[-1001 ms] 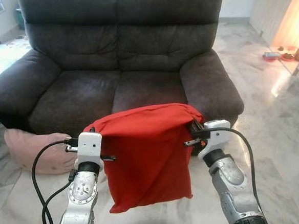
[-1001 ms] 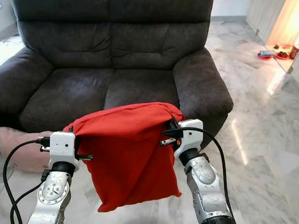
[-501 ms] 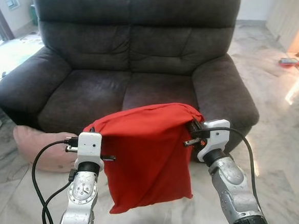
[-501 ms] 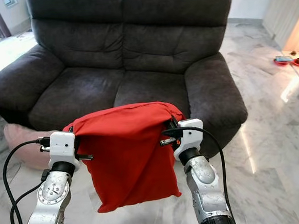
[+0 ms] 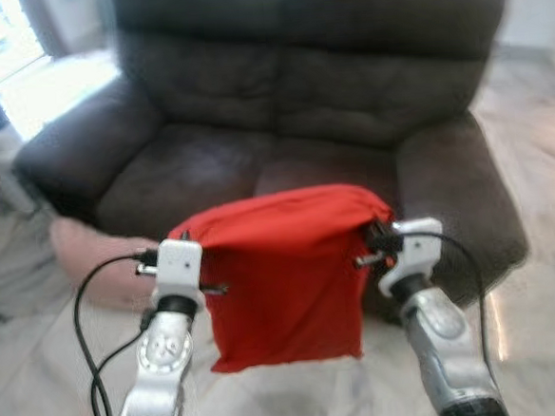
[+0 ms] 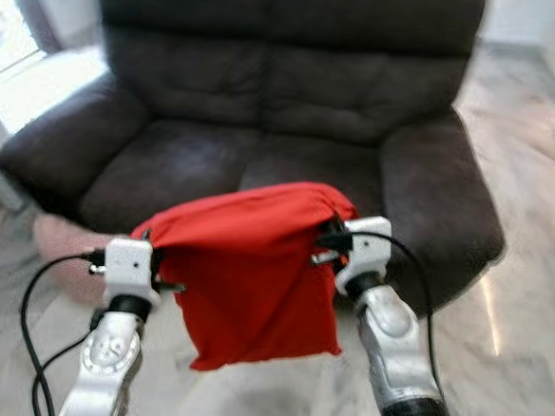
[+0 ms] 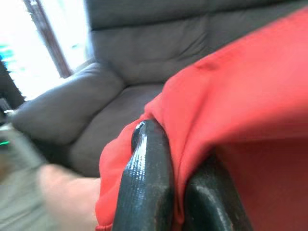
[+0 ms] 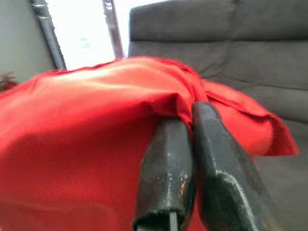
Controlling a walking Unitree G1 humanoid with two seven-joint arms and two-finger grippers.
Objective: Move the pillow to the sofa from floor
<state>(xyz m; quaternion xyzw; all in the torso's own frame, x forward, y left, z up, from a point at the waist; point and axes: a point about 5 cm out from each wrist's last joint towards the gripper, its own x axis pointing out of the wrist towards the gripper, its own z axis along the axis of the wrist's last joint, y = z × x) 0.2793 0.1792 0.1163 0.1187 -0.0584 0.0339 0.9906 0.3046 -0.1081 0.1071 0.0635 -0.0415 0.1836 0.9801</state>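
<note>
Though views blurred, both grippers, left gripper [image 5: 208,270] and right gripper [image 5: 368,243], seemingly pinch red pillow [image 5: 284,274] before sofa [image 5: 299,102].

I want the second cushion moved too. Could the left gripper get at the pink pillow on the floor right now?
Probably not yet: the left gripper is shut on the red pillow, as is the right gripper. The pink pillow lies lower, by the sofa.

i see red pillow [image 5: 284,269] hanging between left gripper [image 5: 208,270] and right gripper [image 5: 368,243] | dark sofa [image 5: 281,122] ahead | pink cushion [image 5: 100,263] on floor
</note>
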